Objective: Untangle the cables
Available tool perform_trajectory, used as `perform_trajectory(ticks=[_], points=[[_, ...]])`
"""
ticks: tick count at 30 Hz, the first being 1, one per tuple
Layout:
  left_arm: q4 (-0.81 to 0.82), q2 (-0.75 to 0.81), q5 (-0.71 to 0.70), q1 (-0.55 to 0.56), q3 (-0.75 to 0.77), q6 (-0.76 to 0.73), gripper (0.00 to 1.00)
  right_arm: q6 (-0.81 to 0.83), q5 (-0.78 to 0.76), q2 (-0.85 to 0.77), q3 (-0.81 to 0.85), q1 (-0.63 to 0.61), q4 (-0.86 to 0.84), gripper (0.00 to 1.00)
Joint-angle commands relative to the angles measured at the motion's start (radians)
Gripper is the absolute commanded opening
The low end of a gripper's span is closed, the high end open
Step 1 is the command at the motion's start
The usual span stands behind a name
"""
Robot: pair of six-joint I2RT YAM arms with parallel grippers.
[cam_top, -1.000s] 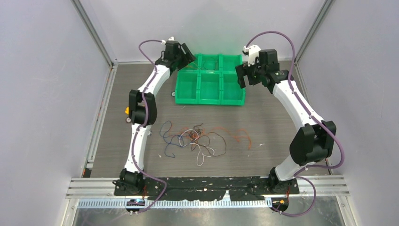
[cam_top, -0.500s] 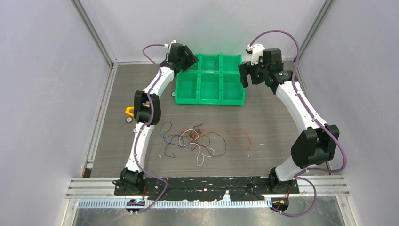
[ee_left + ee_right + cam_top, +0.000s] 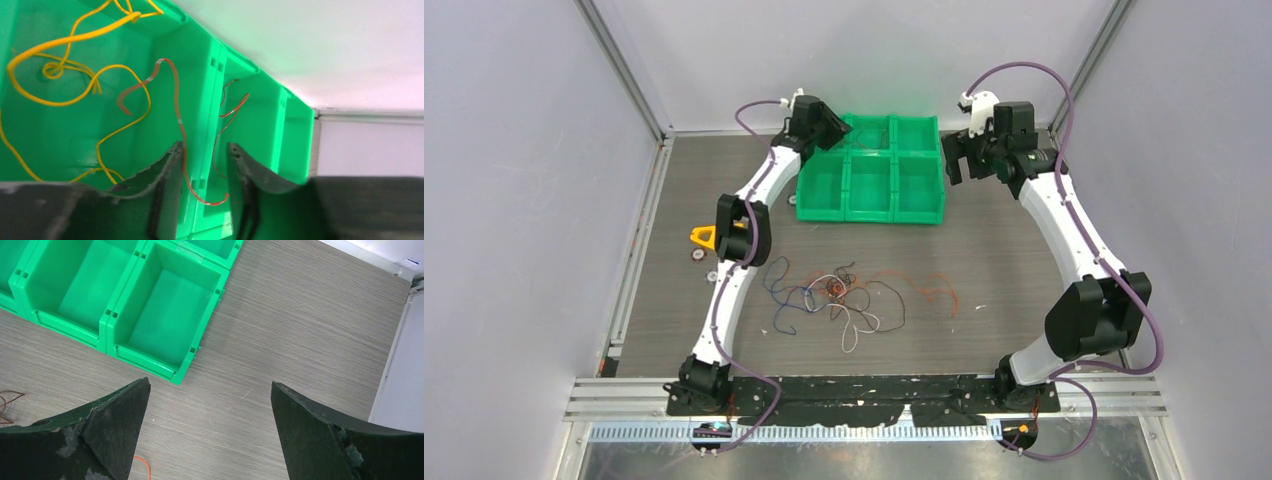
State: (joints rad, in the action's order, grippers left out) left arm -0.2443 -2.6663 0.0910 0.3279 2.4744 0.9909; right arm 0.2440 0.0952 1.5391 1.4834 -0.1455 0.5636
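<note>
The grey wood-grain surface (image 3: pixel 1024 290) carries the green bin (image 3: pixel 870 213) of 6 compartments at its far side. The cable tangle (image 3: pixel 839 295) sits at its centre, well apart from your 2 hands and back toward the bases. Your left hand (image 3: pixel 205 145) hangs over the bin's far-left compartments, fingers narrowly parted, and a red cable (image 3: pixel 175 100) loops loose between them. Your right hand (image 3: pixel 210 385) gapes wide and empty beside the bin. The tangle spreads left to right, so neither arm looks clearly nearer.

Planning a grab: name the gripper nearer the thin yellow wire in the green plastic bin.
Left: left gripper over the yellow wire; right gripper off the bin's right side.
</note>
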Motion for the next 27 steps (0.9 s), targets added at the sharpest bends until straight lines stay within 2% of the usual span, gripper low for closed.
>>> perform_trajectory(ticks=[1, 4, 5, 11, 16, 20, 23, 27], points=[[0.082, -0.013, 0.036, 0.013, 0.033, 0.007, 0.27, 0.013, -0.014, -0.052, 0.048, 0.008, 0.002, 0.98], [0.119, 0.021, 0.028, 0.017, 0.007, -0.029, 0.02, 0.006, -0.007, -0.055, 0.046, 0.01, 0.004, 0.98], [0.133, 0.035, 0.021, 0.018, -0.003, -0.043, 0.0, 0.005, -0.004, -0.057, 0.044, 0.009, 0.005, 0.98], [0.189, 0.132, -0.033, 0.058, -0.054, -0.252, 0.0, 0.001, 0.014, -0.063, 0.032, 0.009, 0.013, 0.98], [0.173, 0.132, 0.026, 0.084, -0.037, -0.342, 0.0, 0.001, 0.026, -0.077, 0.01, 0.016, 0.008, 0.98], [0.184, 0.101, 0.142, 0.085, -0.024, -0.274, 0.0, 0.002, 0.033, -0.095, -0.019, 0.024, -0.003, 0.98], [0.222, 0.057, 0.261, 0.086, 0.004, -0.152, 0.0, 0.004, 0.034, -0.109, -0.033, 0.03, -0.005, 0.98], [0.235, 0.009, 0.278, 0.085, 0.028, -0.004, 0.0, 0.005, 0.036, -0.116, -0.044, 0.038, -0.006, 0.98]])
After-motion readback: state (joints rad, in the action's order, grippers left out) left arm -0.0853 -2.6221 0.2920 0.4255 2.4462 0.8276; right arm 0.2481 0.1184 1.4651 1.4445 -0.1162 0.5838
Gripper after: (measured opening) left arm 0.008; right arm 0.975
